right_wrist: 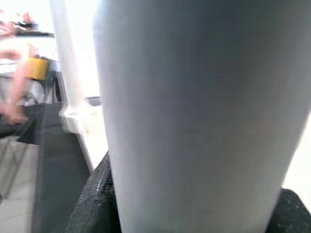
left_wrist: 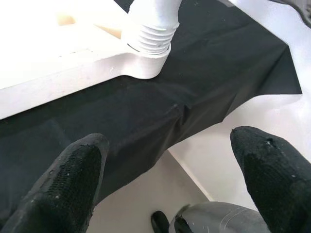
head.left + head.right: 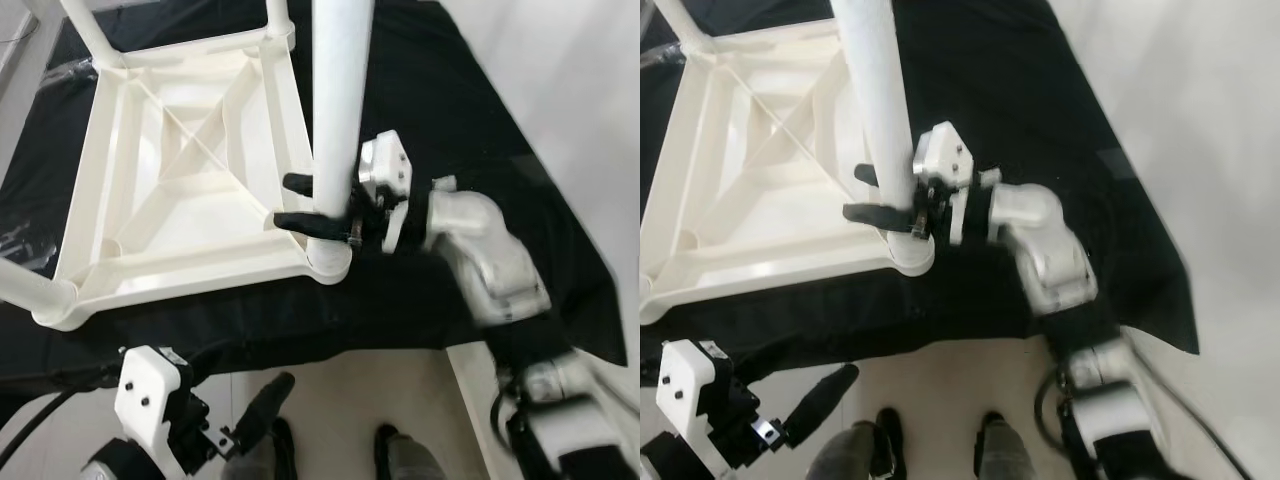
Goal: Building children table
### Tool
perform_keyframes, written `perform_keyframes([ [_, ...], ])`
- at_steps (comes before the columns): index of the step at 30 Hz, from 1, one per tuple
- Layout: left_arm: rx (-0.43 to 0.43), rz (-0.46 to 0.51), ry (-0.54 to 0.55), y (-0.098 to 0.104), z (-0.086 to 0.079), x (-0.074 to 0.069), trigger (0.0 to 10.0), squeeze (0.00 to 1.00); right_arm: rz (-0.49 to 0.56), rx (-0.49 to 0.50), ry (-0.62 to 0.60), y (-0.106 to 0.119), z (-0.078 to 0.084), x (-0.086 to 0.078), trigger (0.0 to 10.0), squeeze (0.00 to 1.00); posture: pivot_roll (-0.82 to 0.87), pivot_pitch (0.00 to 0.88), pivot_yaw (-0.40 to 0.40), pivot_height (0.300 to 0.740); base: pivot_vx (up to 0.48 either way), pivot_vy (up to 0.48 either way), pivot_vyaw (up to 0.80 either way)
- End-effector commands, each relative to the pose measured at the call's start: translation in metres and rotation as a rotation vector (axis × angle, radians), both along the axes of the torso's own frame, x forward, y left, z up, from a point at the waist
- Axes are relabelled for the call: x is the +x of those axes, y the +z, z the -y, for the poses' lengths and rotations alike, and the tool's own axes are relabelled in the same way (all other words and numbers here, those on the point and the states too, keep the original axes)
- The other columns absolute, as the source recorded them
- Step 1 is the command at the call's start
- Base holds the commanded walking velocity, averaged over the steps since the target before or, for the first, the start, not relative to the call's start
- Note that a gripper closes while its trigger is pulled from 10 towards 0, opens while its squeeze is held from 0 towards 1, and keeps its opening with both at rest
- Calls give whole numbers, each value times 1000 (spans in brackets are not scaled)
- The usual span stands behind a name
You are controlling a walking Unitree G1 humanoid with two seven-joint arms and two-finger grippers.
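table point(image 3: 190, 150): white plastic, upside down, ribbed X underside | right gripper point(image 3: 305, 203): fingers clamped on leg point(image 3: 338, 110) | left gripper point(image 2: 170, 179): fingers apart

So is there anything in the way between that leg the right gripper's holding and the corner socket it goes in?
Nothing visible. The right gripper clamps the leg, whose threaded end already sits in the corner socket.
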State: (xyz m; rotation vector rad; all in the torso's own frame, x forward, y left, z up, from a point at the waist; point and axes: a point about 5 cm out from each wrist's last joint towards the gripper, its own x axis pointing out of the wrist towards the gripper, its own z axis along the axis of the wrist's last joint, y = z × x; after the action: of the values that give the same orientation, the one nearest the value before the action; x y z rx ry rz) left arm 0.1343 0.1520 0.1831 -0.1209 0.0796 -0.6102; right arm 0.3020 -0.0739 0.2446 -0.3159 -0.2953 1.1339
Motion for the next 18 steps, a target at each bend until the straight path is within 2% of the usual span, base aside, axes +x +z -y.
perform_keyframes([
  [1, 8, -18, 9, -4, -2, -1, 10000, 0, -254, -176, -155, -77, 5, -7, 10000, 0, 24, 393, 51, 740, 0, 0, 0],
  [2, 8, -17, 9, -4, -2, -1, 10000, 0, -240, -171, -162, -79, 1, -14, 10000, 0, 24, 391, 55, 740, 0, 0, 0],
  [3, 8, -17, 9, -4, -2, -1, 10000, 0, -240, -171, -162, -79, 1, -14, 10000, 0, 24, 391, 55, 740, 0, 0, 0],
  [4, 8, -15, 8, -5, -1, 1, 10000, 0, -230, -220, -106, -82, -5, -21, 10000, 0, 19, 382, 52, 740, 0, 0, 0],
  [9, 7, -15, 8, -5, -1, 1, 10000, 0, -232, -248, -83, -81, -8, -26, 10000, 0, 19, 382, 52, 740, 0, 0, 0],
  [14, 3, -10, 9, -6, 0, 2, 10000, 0, -257, -293, -67, -73, -3, -18, 10000, 0, 12, 373, 43, 740, 0, 0, 0],
  [16, 1, -9, 10, -6, 1, 2, 10000, 0, -311, -284, -76, -68, -1, -12, 10000, 0, 12, 372, 41, 740, 0, 0, 0],
  [17, 0, -9, 9, -6, 1, 2, 10000, 0, -407, -238, -133, -65, 2, -2, 10000, 0, 12, 372, 40, 740, 0, 0, 0],
  [18, 0, -9, 9, -6, 1, 2, 10000, 0, -407, -238, -133, -65, 2, -2, 10000, 0, 12, 372, 40, 740, 0, 0, 0],
])
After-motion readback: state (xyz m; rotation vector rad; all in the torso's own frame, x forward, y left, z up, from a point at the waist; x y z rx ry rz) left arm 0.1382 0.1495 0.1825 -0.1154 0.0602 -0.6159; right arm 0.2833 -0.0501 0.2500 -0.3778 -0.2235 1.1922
